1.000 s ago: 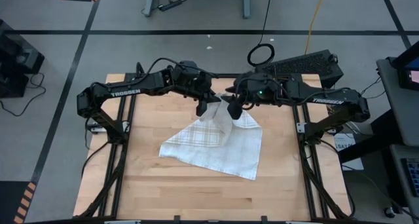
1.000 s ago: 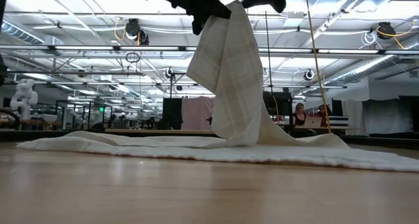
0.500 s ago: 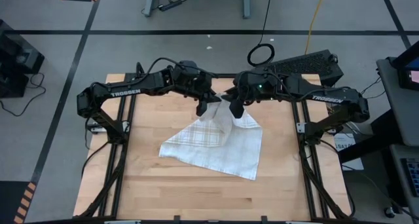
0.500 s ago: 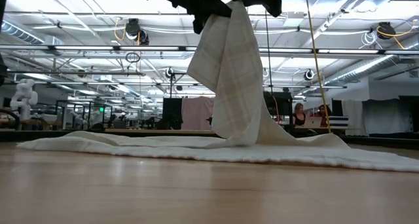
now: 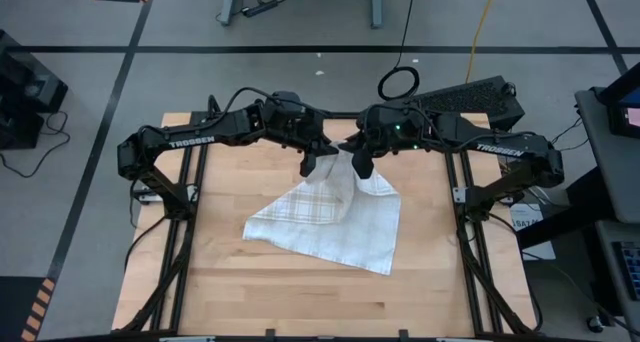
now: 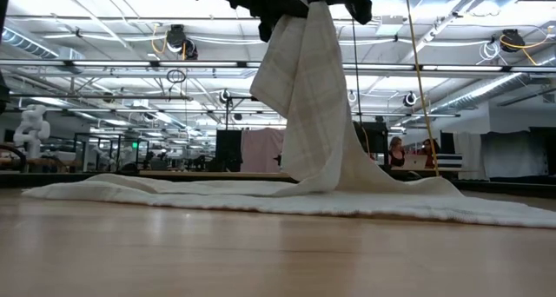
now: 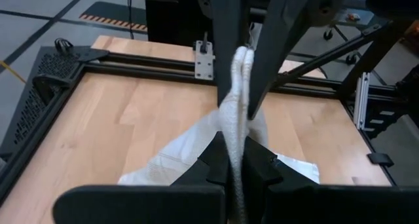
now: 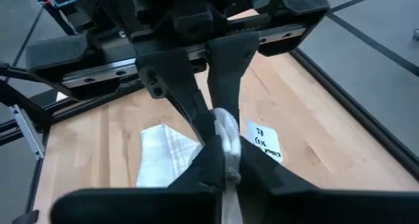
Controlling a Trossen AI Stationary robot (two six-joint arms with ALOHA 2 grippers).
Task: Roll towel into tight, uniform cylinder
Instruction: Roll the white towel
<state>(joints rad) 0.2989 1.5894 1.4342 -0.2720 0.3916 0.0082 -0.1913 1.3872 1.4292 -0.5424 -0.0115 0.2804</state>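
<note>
Since the earlier frames the right gripper (image 5: 360, 168) has drawn its fingers together onto the raised fold of cloth, where a second ago they stood apart around it; the arms, the cloth and the table otherwise show no shift of position. The wooden table (image 5: 300, 292) carries the towel (image 5: 330, 222), a thin white cloth with a faint checked grid, lying partly spread across the middle of the board, its lower corners flat on the wood and its far corner lifted clear of the surface. In the low view the lifted part rises as a tall, narrow peak (image 6: 308, 97) from the flat skirt of cloth up to the two dark grippers at the top of the picture. Both arms reach in from opposite sides of the table and meet over this peak, the left gripper (image 5: 310, 164) just beside the right one, the two nearly touching. The left gripper is clamped tight on the bunched edge of the towel: its own wrist view shows the cloth (image 7: 237, 119) pinched as a thin vertical ridge between the dark fingers (image 7: 262, 168). The right wrist view shows the same ridge of cloth (image 8: 226, 135) gripped between that arm's fingers (image 8: 206, 162), with the opposing gripper closed on it from the other side. A small white label with handwritten marks (image 8: 265, 145) lies on the wood near the towel. A person sits far off in the room beyond the table (image 6: 398, 151).
</note>
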